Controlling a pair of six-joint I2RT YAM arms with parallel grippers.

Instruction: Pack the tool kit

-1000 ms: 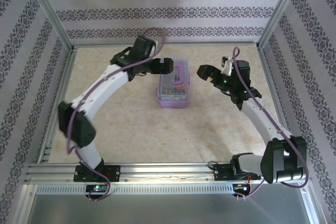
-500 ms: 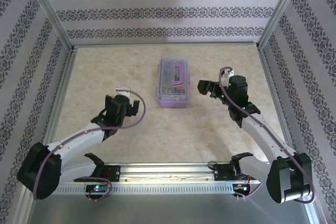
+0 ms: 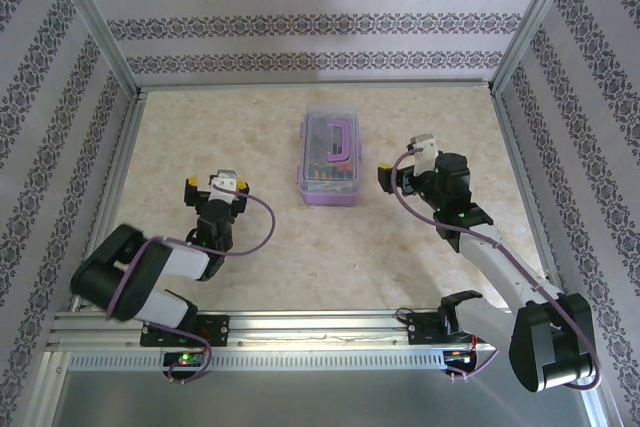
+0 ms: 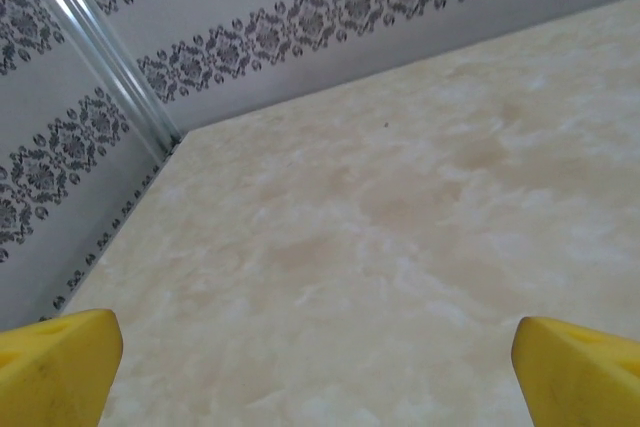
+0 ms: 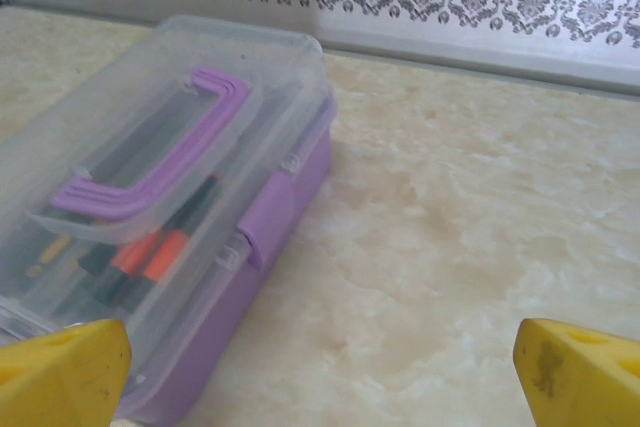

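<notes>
Plainly, the tool kit [image 5: 160,227] lies closed, clear lid on purple base; left tool [image 4: 320,365] and right tool [image 5: 320,369] spread apart.

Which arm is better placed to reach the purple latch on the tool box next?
Right. The right gripper is open just beside the tool box, its wrist camera looking at the purple latch. The left gripper sits well off to the box's left, facing bare table.

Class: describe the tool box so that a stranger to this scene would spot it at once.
Start at the beige marbled table walled in patterned paper. Toward its far middle, left of the right gripper, lies a closed box. Its clear lid, purple base and purple handle mark it out.
</notes>
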